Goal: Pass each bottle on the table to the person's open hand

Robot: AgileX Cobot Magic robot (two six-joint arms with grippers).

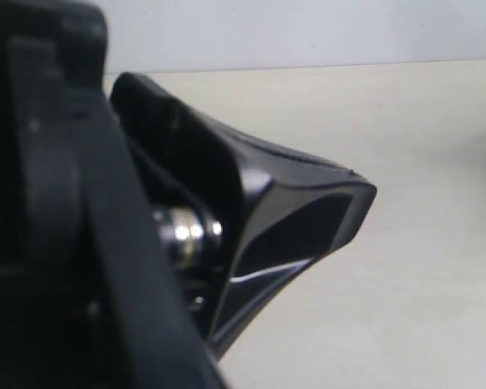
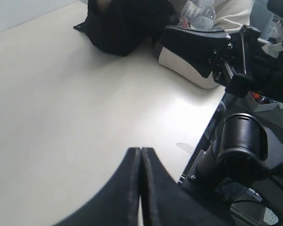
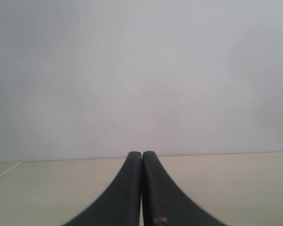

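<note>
My left gripper (image 2: 141,149) is shut with nothing between its fingers, high over the pale cream table (image 2: 61,94). My right gripper (image 3: 142,153) is also shut and holds nothing; it points across the table (image 3: 236,188) toward a blank grey wall. Clear plastic bottles (image 2: 198,10) show only at the far edge of the left wrist view, beside a beige rounded object (image 2: 188,70); their labels cannot be read. No open hand shows in any view. In the exterior view a blurred black gripper part (image 1: 292,219) sits close to the lens and hides the left half of the table (image 1: 421,121).
A dark garment or sleeve (image 2: 122,23) lies on the table's far side. A second black gripper and its linkage (image 2: 198,44) hang over the beige object. The robot's base and a black cylinder (image 2: 238,141) stand past the table's edge.
</note>
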